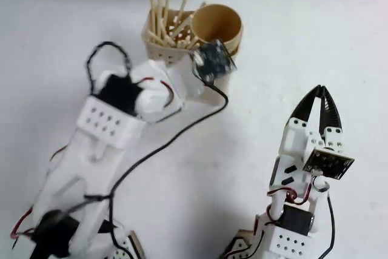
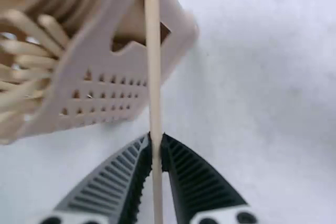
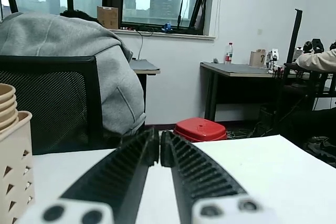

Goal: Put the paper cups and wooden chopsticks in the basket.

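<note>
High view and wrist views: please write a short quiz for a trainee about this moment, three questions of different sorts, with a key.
1. True or false: the left gripper is shut on a chopstick.
2. Where are the paper cups? A: in the basket. B: lying on the table. C: in a gripper.
3. Fill in: the right gripper is shut and holds ____.
Key: 1 true; 2 A; 3 nothing.
</note>
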Robot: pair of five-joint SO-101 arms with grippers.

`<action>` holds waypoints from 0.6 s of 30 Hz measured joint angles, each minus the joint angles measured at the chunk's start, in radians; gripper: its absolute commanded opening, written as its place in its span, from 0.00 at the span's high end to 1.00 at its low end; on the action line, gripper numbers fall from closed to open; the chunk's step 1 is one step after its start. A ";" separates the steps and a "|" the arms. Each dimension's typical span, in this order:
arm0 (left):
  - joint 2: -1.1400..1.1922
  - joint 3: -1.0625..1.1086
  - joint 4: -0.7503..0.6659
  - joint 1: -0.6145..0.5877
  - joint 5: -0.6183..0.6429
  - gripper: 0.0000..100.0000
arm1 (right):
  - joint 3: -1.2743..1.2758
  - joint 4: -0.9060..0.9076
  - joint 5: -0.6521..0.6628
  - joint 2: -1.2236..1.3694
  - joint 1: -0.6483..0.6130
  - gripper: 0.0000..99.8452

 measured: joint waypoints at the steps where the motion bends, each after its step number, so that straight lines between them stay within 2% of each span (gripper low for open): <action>1: -0.018 -0.018 -0.023 0.000 0.023 0.98 | 0.000 0.000 0.000 0.000 0.000 0.98; 8: -0.064 -0.158 -0.241 -0.011 0.204 0.98 | 0.000 0.000 0.000 0.000 0.000 0.98; 18: -0.064 -0.209 -0.713 -0.052 0.457 0.98 | 0.000 0.000 0.000 0.000 0.000 0.98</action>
